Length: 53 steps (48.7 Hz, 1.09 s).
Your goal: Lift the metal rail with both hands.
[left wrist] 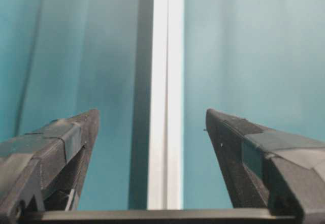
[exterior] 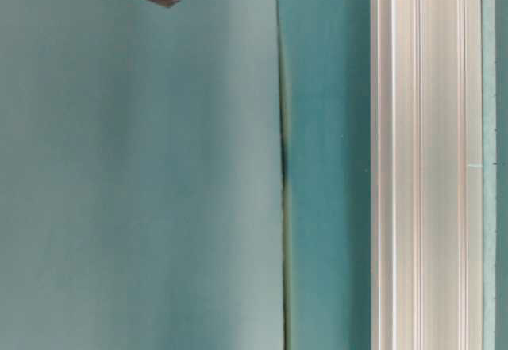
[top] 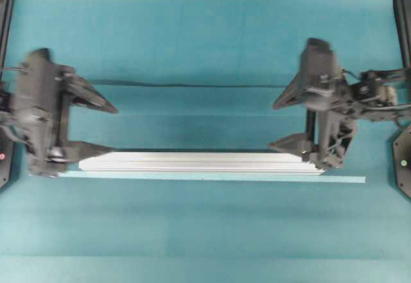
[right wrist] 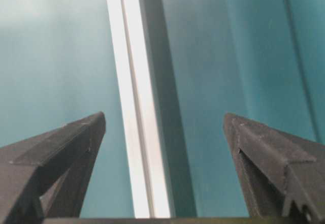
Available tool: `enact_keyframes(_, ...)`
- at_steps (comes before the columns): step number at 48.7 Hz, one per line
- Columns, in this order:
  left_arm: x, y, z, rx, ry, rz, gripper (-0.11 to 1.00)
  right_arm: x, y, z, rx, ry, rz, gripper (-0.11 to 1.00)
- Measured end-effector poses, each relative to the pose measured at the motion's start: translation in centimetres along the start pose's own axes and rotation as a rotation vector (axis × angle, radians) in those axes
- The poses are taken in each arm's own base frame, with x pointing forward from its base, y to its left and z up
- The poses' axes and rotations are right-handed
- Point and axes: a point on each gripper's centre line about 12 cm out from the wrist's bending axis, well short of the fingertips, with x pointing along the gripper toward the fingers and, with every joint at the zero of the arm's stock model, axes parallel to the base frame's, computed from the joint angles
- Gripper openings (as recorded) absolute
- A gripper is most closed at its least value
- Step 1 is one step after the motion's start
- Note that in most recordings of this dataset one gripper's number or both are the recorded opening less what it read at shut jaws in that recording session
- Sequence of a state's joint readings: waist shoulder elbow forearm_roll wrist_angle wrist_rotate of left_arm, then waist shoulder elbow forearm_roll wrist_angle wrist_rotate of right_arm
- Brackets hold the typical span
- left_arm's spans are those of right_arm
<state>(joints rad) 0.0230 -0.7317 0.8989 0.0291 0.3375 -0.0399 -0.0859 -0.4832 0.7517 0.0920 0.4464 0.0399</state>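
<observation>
The metal rail (top: 199, 162) is a long grooved silver bar lying across the teal cloth, left to right. My left gripper (top: 114, 129) is open at the rail's left end, and its near finger overlaps that end. My right gripper (top: 272, 126) is open at the rail's right end, with its near finger over the bar. In the left wrist view the rail (left wrist: 166, 107) runs between the spread fingers of the left gripper (left wrist: 151, 112) without touching them. In the right wrist view the rail (right wrist: 136, 112) runs between the spread fingers of the right gripper (right wrist: 164, 116), nearer the left finger. The rail also shows in the table-level view (exterior: 425, 159).
A thin pale-green tape strip (top: 212, 176) lies on the cloth just in front of the rail and reaches past its right end. A dark crease (top: 180, 85) crosses the cloth behind the grippers. Black frame parts (top: 403, 161) stand at both side edges.
</observation>
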Motion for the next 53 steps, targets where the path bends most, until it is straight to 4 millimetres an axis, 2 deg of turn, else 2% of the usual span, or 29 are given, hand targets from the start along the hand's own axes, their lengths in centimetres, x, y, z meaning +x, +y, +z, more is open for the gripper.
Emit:
enact_keyframes(9, -2.4, 0.2, 0.9, -0.005, -0.106, 0.006, 0.92, -1.8, 0.0, -0.3, -0.001, -0.089, 0.006, 0.93)
enact_keyframes(22, -4.9, 0.5, 2.0, -0.027, -0.224, 0.014, 0.91, -3.5, 0.0, -0.5, -0.003, -0.145, 0.012, 0.93)
enact_keyframes(34, -5.7, 0.5, 2.2, -0.031, -0.256, 0.015, 0.92, -5.3, 0.1, -0.7, -0.005, -0.204, 0.019, 0.93)
enact_keyframes(53, -7.5, 0.5, 2.7, -0.029, -0.322, 0.015, 0.91, -9.4, 0.2, -0.6, -0.009, -0.347, 0.036, 0.93)
